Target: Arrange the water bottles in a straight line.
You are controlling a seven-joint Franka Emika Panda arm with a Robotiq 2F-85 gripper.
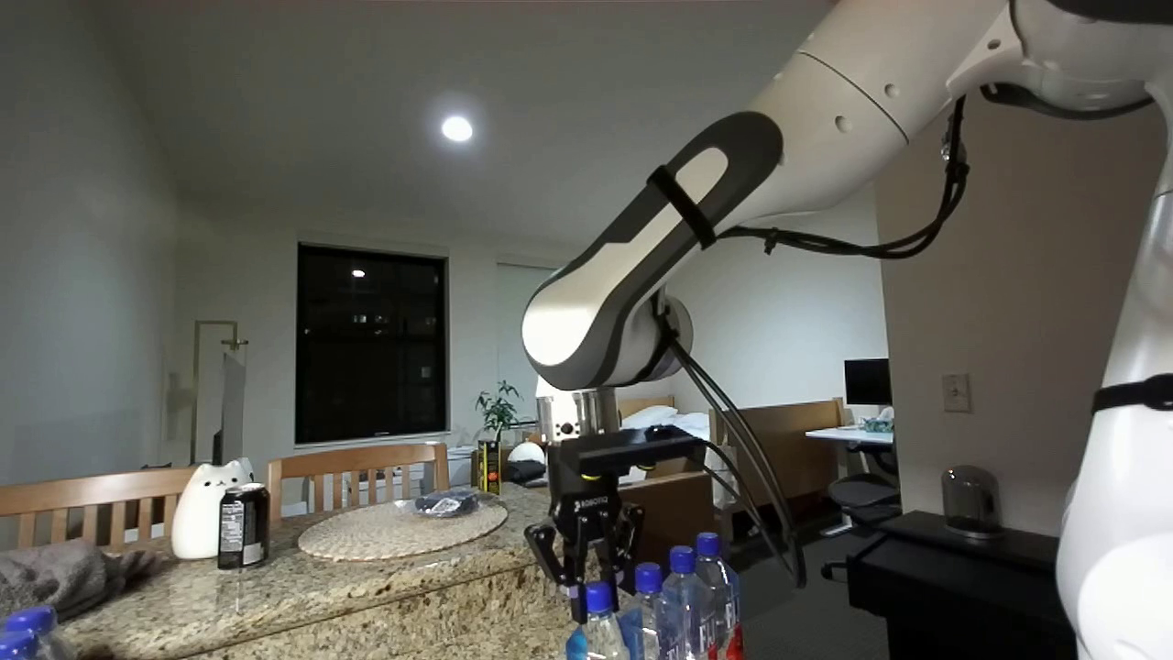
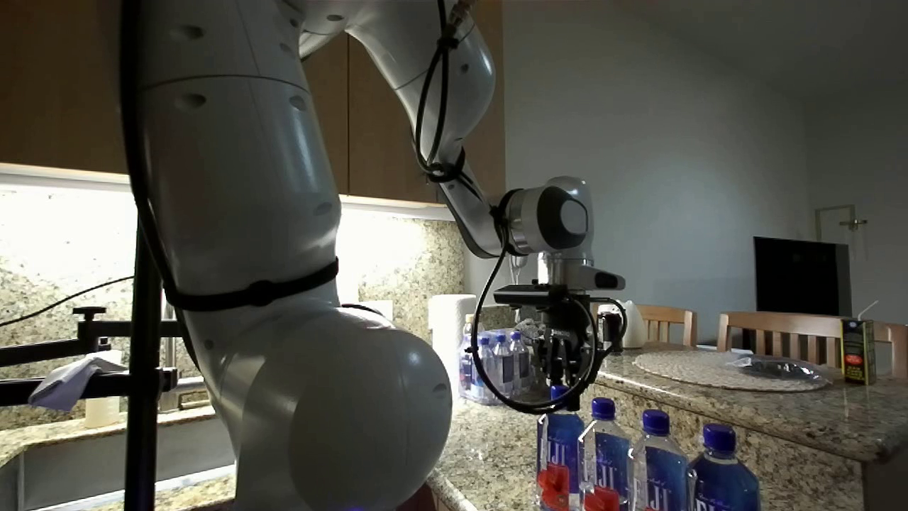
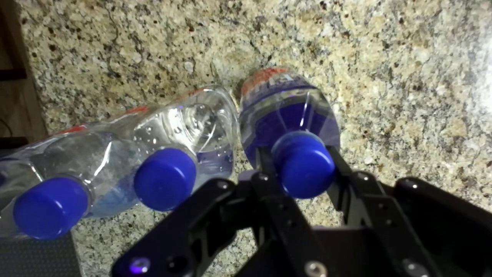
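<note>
Black tool (image 3: 300, 156) in a narrow grip around the blue cap (image 3: 306, 171) of one water bottle (image 3: 288, 113)

Right of the woven placemat (image 1: 353, 543), we see the gripper (image 1: 593, 600) at one blue cap (image 1: 599, 596) in a row of four water bottles (image 1: 680, 607); left of the placemat stands a black can (image 1: 244, 527).

in both exterior views the white-and-grey panda arm (image 2: 234, 177) rises to a high, bent elbow (image 1: 1072, 46), and the forearm (image 1: 843, 119) slopes down to the wrist (image 1: 586, 344). below it the black robotiq jaws hang straight down, knuckles (image 3: 180, 227) bowed out to either side, both fingers (image 3: 271, 188) nearly parallel and drawn together in a grip.
</note>
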